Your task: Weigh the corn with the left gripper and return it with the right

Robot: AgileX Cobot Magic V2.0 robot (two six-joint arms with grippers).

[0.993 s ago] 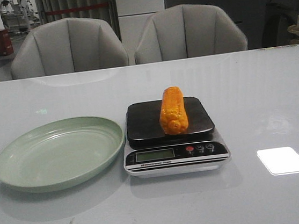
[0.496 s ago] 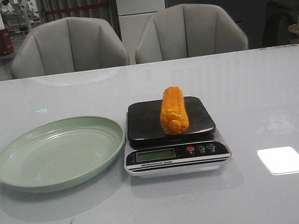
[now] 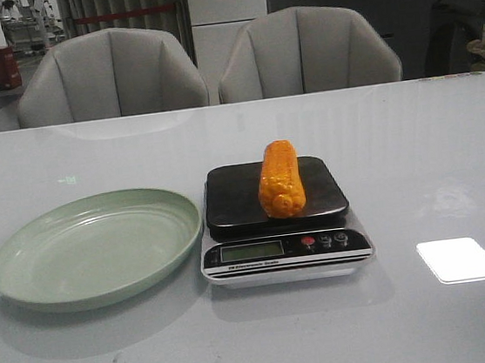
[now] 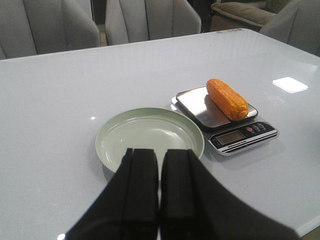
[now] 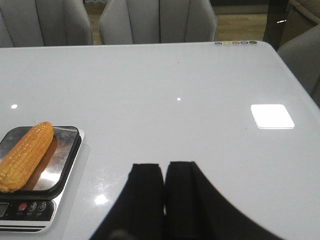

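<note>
A glossy, smooth white worktop (image 3: 449, 149) is shown, with lamps and chairs mirrored in its sheen. The corn (image 3: 280, 179) is covered in rows of shiny, bumpy orange-yellow kernels. The scale (image 3: 285, 248) is topped by a polished platform that looks like metal, with the cob reflected in it, and is fronted by a glossy black panel in a pale, plastic-looking body. A smooth, softly shining pale green plate (image 3: 92, 248) is seen. The left gripper (image 4: 159, 190) and right gripper (image 5: 164, 197) are finished in matt black. The chairs (image 3: 112, 74) are upholstered in padded grey cloth or leather.
</note>
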